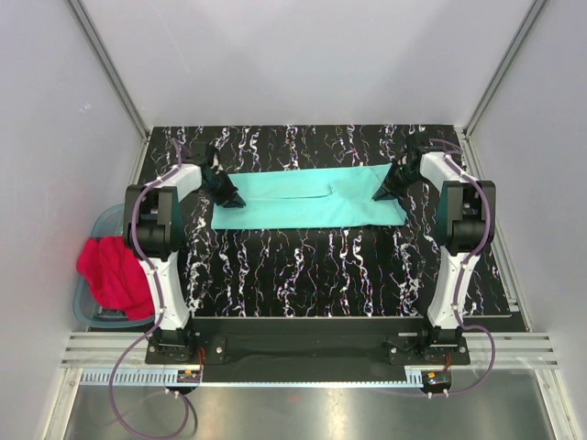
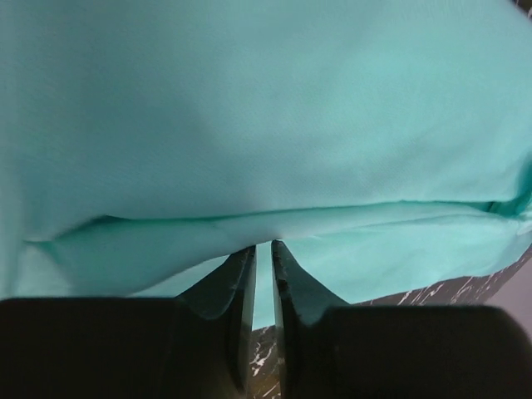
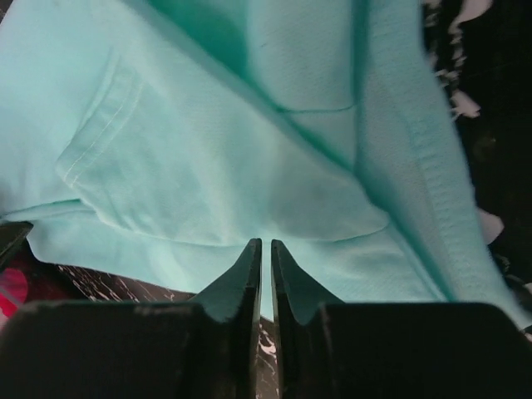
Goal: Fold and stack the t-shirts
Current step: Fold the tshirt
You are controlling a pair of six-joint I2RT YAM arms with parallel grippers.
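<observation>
The mint-teal t-shirt (image 1: 307,197) lies folded into a wide band across the far middle of the black marbled table (image 1: 321,275). My left gripper (image 1: 231,197) is shut on its left end; in the left wrist view (image 2: 263,245) the cloth (image 2: 249,125) fills most of the frame and runs between the jaws. My right gripper (image 1: 383,191) is shut on its right end; in the right wrist view (image 3: 266,243) a hemmed sleeve (image 3: 125,125) lies above the jaws. The red t-shirt (image 1: 115,273) sits bunched in the tub at the left.
The translucent blue-grey tub (image 1: 92,307) stands off the table's left edge beside the left arm's base. White walls and metal frame posts close in the back and both sides.
</observation>
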